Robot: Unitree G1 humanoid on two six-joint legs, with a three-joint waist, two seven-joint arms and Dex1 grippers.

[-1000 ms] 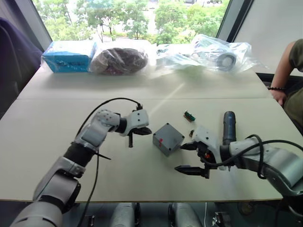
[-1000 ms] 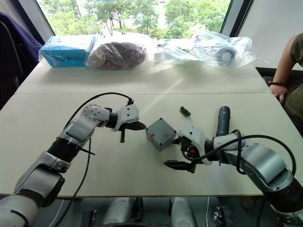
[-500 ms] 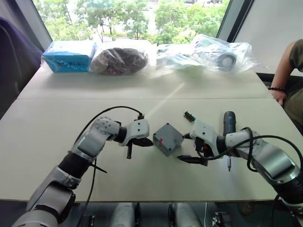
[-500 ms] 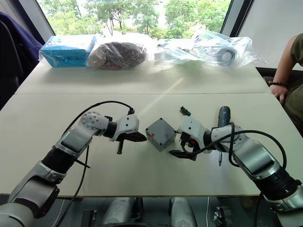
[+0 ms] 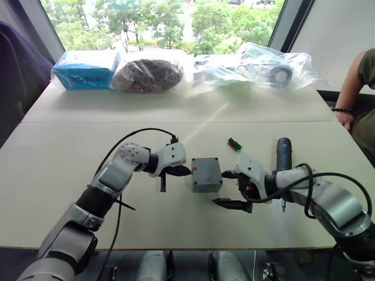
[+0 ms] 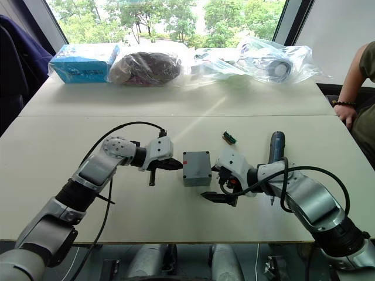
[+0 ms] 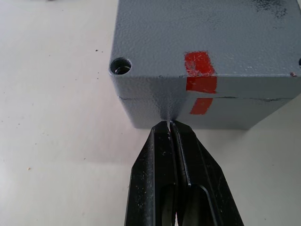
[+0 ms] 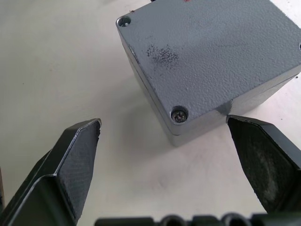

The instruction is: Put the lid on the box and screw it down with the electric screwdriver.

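Left wrist view: left gripper (image 7: 170, 123) fingers pressed together at the box (image 7: 207, 56) (lid (image 8: 211, 52) on); right wrist view: right gripper (image 8: 164, 141) fingers spread wide, empty.

The box (image 5: 206, 174) stood upright on the table (image 5: 58, 175), a small grey cube with the lid (image 7: 202, 33) already seated flush on top, a thin seam marking the join. A red mark (image 7: 200, 77) ran across that seam on one side. The lid's speckled top carried recessed corner holes: one (image 7: 121, 66) looked empty, another (image 8: 179, 114) held a screw. The screwdriver (image 5: 283, 157), a dark blue-black stick, lay flat on the table to the right of the box, well apart from it, its thin bit pointing toward the near edge.
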